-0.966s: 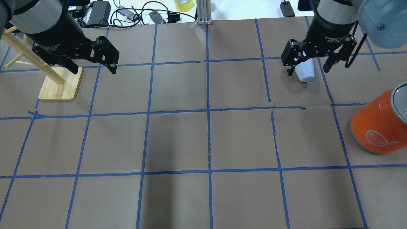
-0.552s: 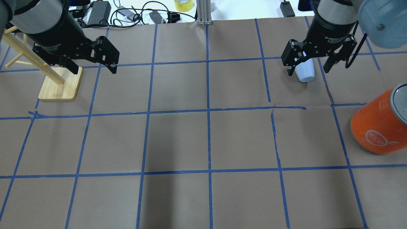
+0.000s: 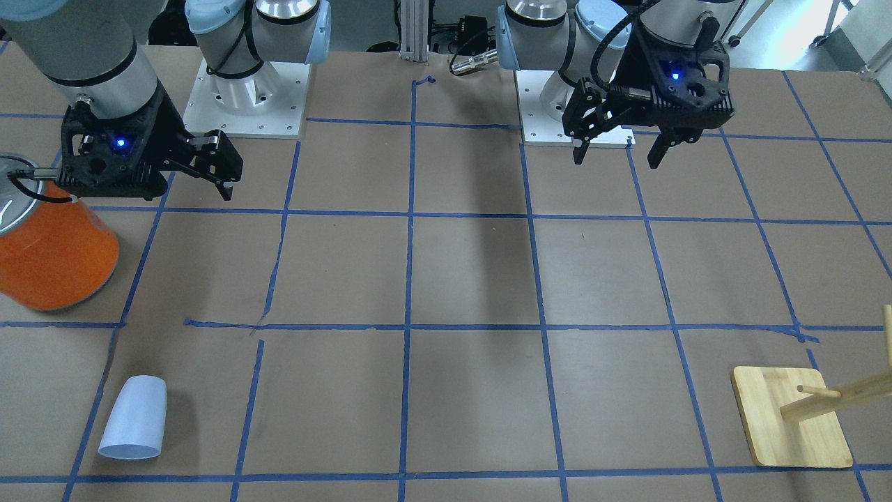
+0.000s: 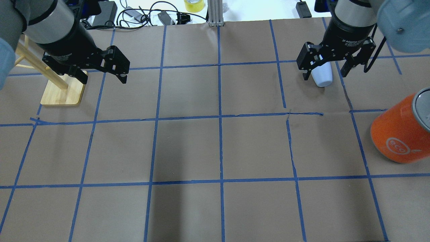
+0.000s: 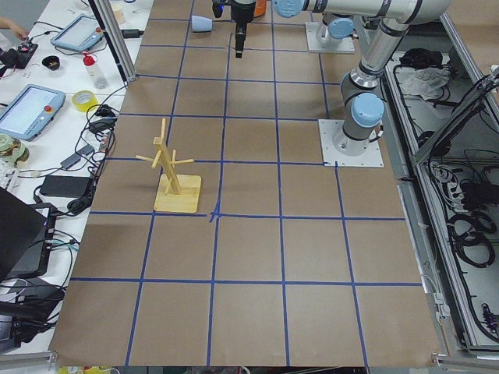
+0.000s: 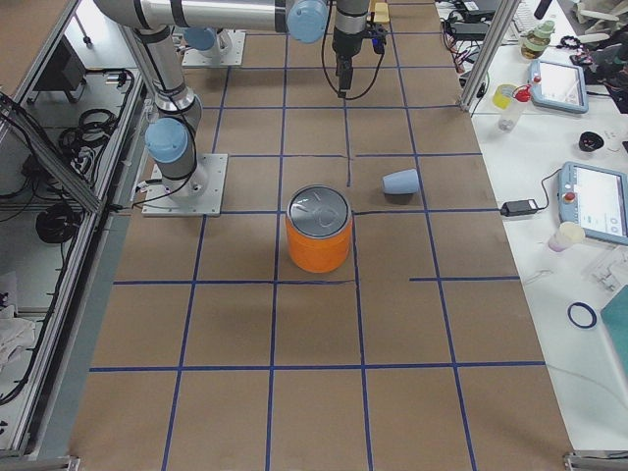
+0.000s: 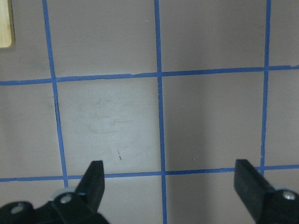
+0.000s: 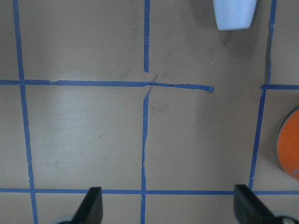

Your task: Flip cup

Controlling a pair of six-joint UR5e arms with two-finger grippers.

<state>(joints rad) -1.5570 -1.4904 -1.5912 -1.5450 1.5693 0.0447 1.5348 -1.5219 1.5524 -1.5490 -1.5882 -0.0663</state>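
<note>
The cup [image 4: 323,78], a small pale blue tumbler, lies on its side on the brown paper at the far right, its wide mouth pointing away from the robot. It also shows in the front view [image 3: 134,418], the right side view [image 6: 400,182] and at the top edge of the right wrist view [image 8: 233,14]. My right gripper [image 4: 325,75] is open and empty, held high above the table. In its wrist view [image 8: 170,205] the cup lies well ahead of the fingertips. My left gripper [image 4: 103,79] [image 3: 617,157] [image 7: 170,175] is open and empty over bare paper.
A large orange canister [image 4: 399,134] [image 3: 49,258] with a silver top stands at the right edge, nearer the robot than the cup. A wooden peg rack [image 4: 63,92] [image 3: 791,418] stands at the far left by the left gripper. Cables and a tape roll [image 4: 194,5] lie beyond the far edge.
My left gripper has shifted a little to the right and nearer in the overhead view. The right gripper and the cup have barely moved.
</note>
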